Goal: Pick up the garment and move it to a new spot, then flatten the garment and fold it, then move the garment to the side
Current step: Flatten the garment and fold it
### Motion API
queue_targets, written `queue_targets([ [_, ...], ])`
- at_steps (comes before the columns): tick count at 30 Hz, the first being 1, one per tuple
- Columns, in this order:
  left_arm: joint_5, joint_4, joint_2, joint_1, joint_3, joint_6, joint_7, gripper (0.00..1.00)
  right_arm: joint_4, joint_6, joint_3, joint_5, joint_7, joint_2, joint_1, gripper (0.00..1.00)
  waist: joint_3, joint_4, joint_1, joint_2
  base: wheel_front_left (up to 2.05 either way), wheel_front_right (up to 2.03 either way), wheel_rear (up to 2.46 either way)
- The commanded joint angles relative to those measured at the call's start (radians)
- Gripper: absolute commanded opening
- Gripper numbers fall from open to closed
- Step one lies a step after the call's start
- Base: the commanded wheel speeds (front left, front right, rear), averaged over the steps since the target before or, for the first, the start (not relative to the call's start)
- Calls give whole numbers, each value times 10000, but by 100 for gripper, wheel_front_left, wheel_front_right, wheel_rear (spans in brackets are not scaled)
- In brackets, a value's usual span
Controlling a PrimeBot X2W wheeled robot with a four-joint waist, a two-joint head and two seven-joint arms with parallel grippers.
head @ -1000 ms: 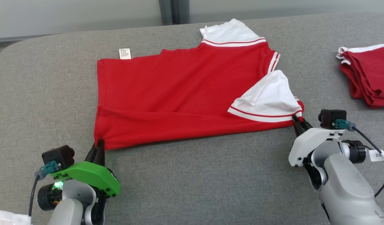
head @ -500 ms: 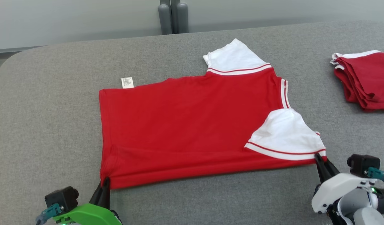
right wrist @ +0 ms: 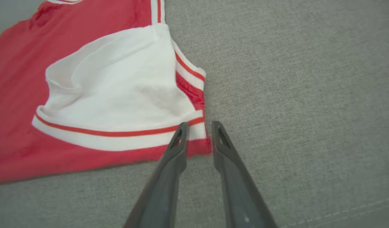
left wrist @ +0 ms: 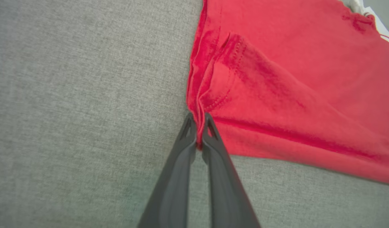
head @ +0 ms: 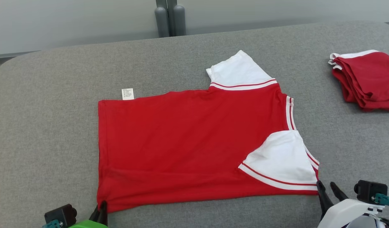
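The garment [head: 188, 142], a red shirt with white sleeves, lies spread flat on the grey table, folded lengthwise. My left gripper [head: 101, 207] sits at its near left hem corner, shut on a pinch of red cloth [left wrist: 199, 126]. At the near right corner my right gripper [head: 325, 186] has its fingers parted, with the sleeve corner [right wrist: 197, 139] lying loose between the tips. One white sleeve [head: 279, 160] rests folded over the body near that gripper; the other sleeve [head: 238, 69] points toward the far side.
A stack of folded red and white garments [head: 365, 80] sits at the far right of the grey table [head: 48, 126]. A small white label [head: 128, 94] pokes out at the shirt's far left edge. Two grey posts [head: 169, 19] stand behind the table.
The right gripper has opened and let go of the sleeve corner, which now lies on the table. The head camera has shifted, so the whole scene sits lower. The left gripper keeps its hold.
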Motion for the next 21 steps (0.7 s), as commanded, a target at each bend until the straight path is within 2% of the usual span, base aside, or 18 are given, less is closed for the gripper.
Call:
queue_targets([
  [1,34,-1,144,269,93,141,49,100,21,-17,-102,-90,-103,-25,115,100,3,-27,0,-1,0,0,0],
  [5,157,-401,335,484,260,451,82,100,-186,-17,-460,-178,-293,-13,112,100,23,-85,0,-1,0,0,0],
  [9,330,-828,587,228,401,529,-41,100,-568,-16,-753,-356,-507,-8,-152,100,58,-101,0,-1,0,0,0],
  [15,855,-910,1103,-1342,41,231,281,100,-1133,-16,-641,-687,-425,-7,-668,100,286,-98,0,-1,0,0,0],
  [21,1291,83,1517,-3692,-403,-180,921,100,-1347,-16,139,-847,-239,-172,-1670,100,1029,-334,0,-1,0,0,0],
])
